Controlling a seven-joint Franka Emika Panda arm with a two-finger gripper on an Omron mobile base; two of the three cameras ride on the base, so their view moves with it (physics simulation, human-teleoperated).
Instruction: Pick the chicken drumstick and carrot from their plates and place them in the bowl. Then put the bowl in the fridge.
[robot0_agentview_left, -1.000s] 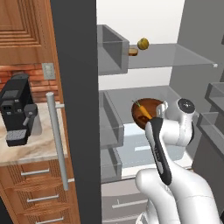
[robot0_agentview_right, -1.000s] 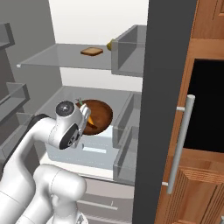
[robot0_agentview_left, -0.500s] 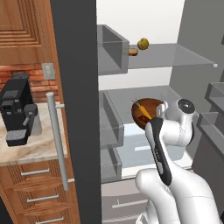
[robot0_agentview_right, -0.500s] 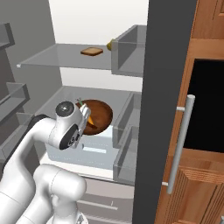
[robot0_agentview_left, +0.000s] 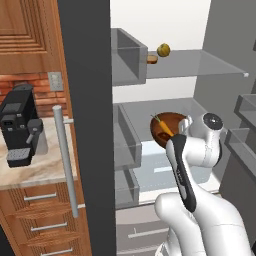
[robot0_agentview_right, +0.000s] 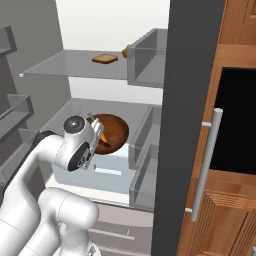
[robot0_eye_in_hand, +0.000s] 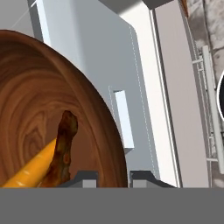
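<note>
I find the jaws (robot0_eye_in_hand: 113, 177) clamped on the near rim of the bowl (robot0_eye_in_hand: 39, 113), one tip inside the wall and one outside. The bowl is held at the front of the middle shelf of the fridge (robot0_agentview_left: 85, 100), jutting out past its edge, straight ahead of the jaws. Inside it, just ahead of the inner tip, lie the carrot (robot0_eye_in_hand: 30, 168) and the chicken drumstick (robot0_eye_in_hand: 63, 148), touching each other. The base views agree: the bowl (robot0_agentview_right: 112, 131) is held over the clear drawer, with the carrot (robot0_agentview_left: 164, 126) against its wall.

Judgement: both foods are loaded but the bowl still juts out, so the release must wait. To do it well I would confirm the base is flat on the shelf, part the jaws without dragging the rim, then withdraw straight back along the approach line, so neither tip catches the wall and tips the contents.

Surface: the shelf (robot0_agentview_left: 145, 107) under the bowl is smooth, pale grey and looks level. Beyond the outer tip lies a white drawer front.

Room: the upper glass shelf carries a slice of bread (robot0_agentview_right: 105, 59) and a yellowish round fruit (robot0_agentview_left: 163, 50). The dark fridge door stands open, its silver handle (robot0_agentview_left: 66, 160) facing me. A black coffee machine (robot0_agentview_left: 19, 122) stands on the worktop (robot0_agentview_left: 35, 170), with wooden drawers below.
</note>
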